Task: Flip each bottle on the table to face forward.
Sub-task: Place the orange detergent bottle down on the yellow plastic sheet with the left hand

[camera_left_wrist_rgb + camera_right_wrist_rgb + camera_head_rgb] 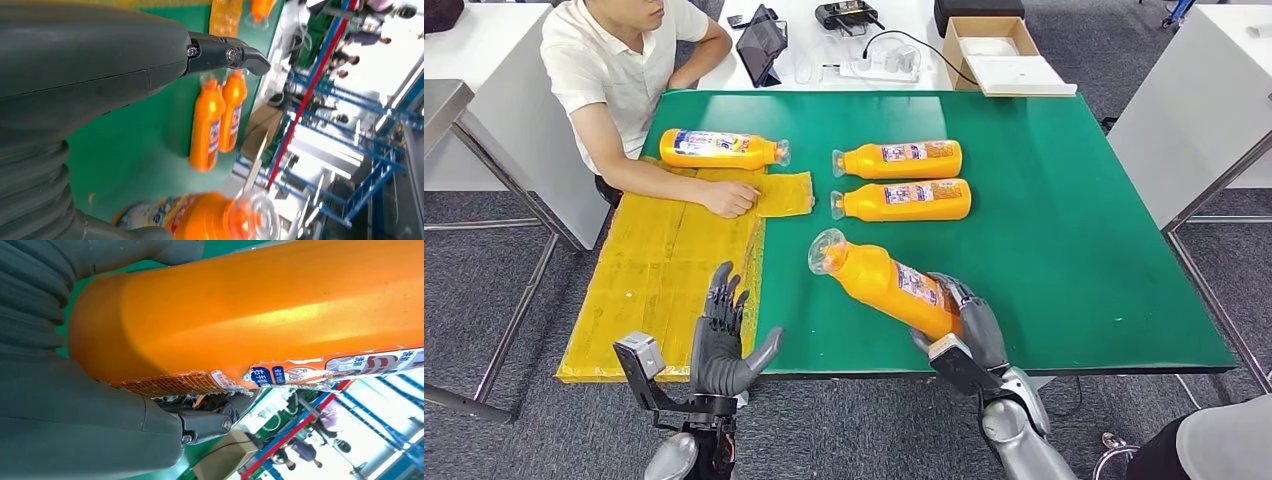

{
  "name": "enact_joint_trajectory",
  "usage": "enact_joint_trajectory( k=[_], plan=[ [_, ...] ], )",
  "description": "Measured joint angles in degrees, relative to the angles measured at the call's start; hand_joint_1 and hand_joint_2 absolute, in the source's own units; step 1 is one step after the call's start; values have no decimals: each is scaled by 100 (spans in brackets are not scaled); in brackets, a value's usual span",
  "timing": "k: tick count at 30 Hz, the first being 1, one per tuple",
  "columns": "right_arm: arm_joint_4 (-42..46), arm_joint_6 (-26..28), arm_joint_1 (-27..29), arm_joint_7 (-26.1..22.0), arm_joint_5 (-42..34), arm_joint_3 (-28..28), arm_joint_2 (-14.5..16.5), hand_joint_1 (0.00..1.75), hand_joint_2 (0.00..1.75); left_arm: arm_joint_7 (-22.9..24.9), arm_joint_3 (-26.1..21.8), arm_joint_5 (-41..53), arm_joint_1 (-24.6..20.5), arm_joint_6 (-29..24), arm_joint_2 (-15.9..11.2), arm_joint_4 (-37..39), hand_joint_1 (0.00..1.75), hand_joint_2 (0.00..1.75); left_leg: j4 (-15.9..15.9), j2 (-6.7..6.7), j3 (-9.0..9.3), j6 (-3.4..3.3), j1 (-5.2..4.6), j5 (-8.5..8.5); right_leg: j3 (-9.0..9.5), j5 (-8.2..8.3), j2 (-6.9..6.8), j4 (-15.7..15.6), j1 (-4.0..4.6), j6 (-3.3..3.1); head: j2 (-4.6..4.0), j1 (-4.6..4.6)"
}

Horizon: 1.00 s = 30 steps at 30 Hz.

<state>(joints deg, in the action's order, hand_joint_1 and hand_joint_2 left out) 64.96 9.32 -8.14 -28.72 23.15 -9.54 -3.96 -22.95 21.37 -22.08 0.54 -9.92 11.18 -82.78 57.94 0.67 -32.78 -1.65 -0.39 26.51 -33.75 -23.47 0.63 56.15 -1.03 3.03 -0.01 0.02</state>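
Observation:
My right hand [969, 322] grips the base of an orange bottle [886, 282] and holds it tilted above the green table [1064, 230], clear cap toward the far left. Up close, that bottle [260, 310] shows a torn label beside my right hand [100, 405]. Two more orange bottles [902, 159] [906, 200] lie side by side at the table's middle, caps to the left. Another bottle [719, 149] lies at the far left, cap to the right. My left hand [721, 340] hovers open at the near edge, fingers spread and pointing forward. From the left wrist, my left hand [90, 65] frames the two lying bottles [216, 122].
A yellow mat [664, 270] covers the table's left side. A person in a white shirt [614, 70] sits at the far left with a hand [729, 198] resting on the mat. A cardboard box [989, 45] and electronics sit on a white desk beyond.

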Motion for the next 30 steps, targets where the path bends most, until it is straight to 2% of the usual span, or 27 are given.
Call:
enact_joint_trajectory(
  k=[9,18,30],
  plan=[
    [-102,-86,-158,-83,87,-328,128,175,175,150,114,-203,-2,172,-1,51,0,175,0,-5,-5,1,6,-1,-8,0,1,4,4,0,0,1],
    [-353,-114,-414,-298,119,-1041,507,175,175,165,139,-377,-310,45,26,609,0,175,0,-1,-6,2,6,-2,-11,0,1,4,4,0,-1,0],
    [-855,-274,-702,-361,-126,-1475,712,175,175,160,168,-940,-443,839,103,904,0,175,0,-2,-10,2,5,-2,-15,0,1,3,3,0,-1,0]
  ],
)
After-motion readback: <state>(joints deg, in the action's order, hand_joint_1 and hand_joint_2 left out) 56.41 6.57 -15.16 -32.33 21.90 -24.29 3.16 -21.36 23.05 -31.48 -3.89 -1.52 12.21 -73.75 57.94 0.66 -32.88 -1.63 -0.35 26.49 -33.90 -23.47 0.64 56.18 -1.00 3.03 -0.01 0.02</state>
